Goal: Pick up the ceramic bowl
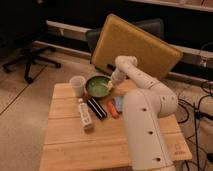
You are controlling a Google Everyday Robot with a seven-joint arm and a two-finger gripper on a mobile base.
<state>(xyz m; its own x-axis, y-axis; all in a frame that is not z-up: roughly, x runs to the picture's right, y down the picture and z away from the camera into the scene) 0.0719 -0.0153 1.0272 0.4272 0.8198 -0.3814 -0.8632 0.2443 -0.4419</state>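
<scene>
My gripper is down at the right edge of the ceramic bowl, over the rim and a little inside it. I cannot tell if the claw is apart or together there. The bowl is green and round, and it sits flat on the far part of the wooden table. I do not see it lifted at all, so I think the pick up is not done yet. The reaching part looks done, since my claw is right at the bowl. What is left, I think, is to pinch the rim and lift the bowl up off the wood. The white arm bends from the claw back toward the near right, and it hides a lot of that side of the table. Just left of the bowl stands a pale cup, very close to it, so I must not bump it. Nearer to me lie a white bottle, a dark flat bar, a small orange thing and a blue thing. Behind the table leans a big yellow board.
</scene>
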